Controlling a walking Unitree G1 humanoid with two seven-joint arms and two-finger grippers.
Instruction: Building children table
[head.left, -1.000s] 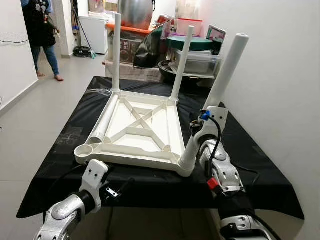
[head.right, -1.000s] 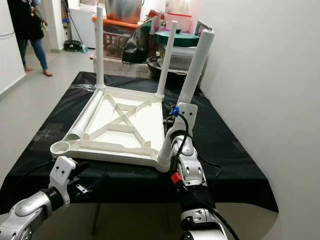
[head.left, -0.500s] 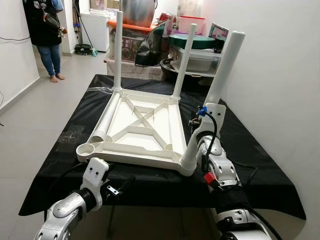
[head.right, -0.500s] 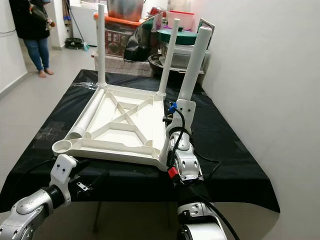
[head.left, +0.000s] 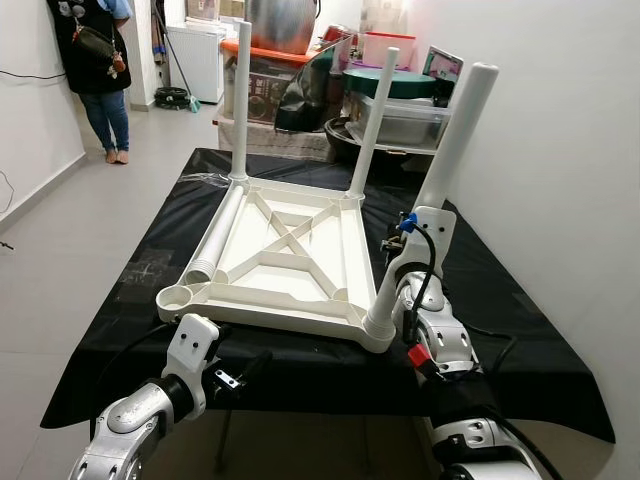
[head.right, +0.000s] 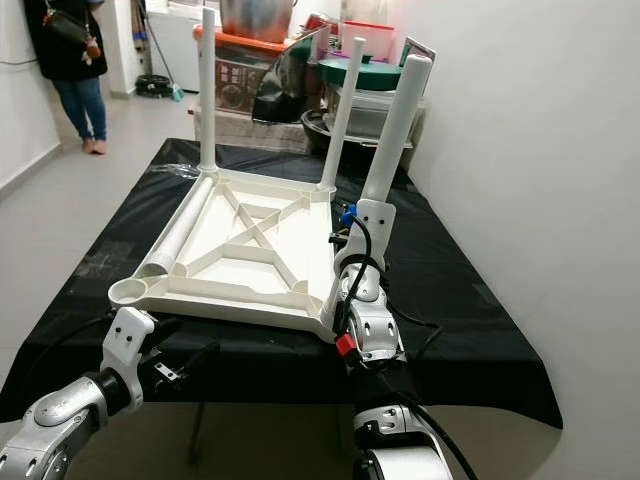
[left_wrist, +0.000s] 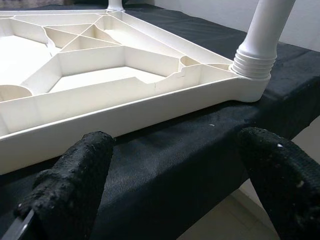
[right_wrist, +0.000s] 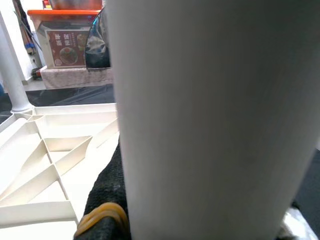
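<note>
— Three legs stand upright on the white tabletop (head.left: 285, 270), which lies upside down on the black cloth (head.left: 500, 300) of a work table. What else is on it?

— One more leg (head.left: 214, 237) lies loose along the tabletop's left inner edge, its open end near the empty socket (head.left: 178, 297) at the near-left corner. Two thin-looking legs rise from the far corners; the near-right leg (head.left: 432, 192) tilts slightly away from the robot, its ribbed base seated in the near-right corner socket.

— Where is the right gripper (right_wrist: 107, 210)?

— Up against that near-right leg, low on its shaft. In the right wrist view the white tube sits directly before the camera, with a black finger (right_wrist: 102, 195) pressed to its side. It appears clamped on the leg, though the second finger is hidden behind the tube.

— And the left gripper (left_wrist: 170, 185)?

— Held just off the near edge of the table, below the tabletop's rim. Its two black fingers (left_wrist: 70, 180) are spread wide apart with nothing between them, pointing at the cloth edge and the tabletop's near side.

— Anything in the background?

— A person (head.left: 95, 70) in jeans stands on the tiled floor at far left. Beyond the table sit stacked storage boxes (head.left: 395, 110), one with a green lid.
</note>
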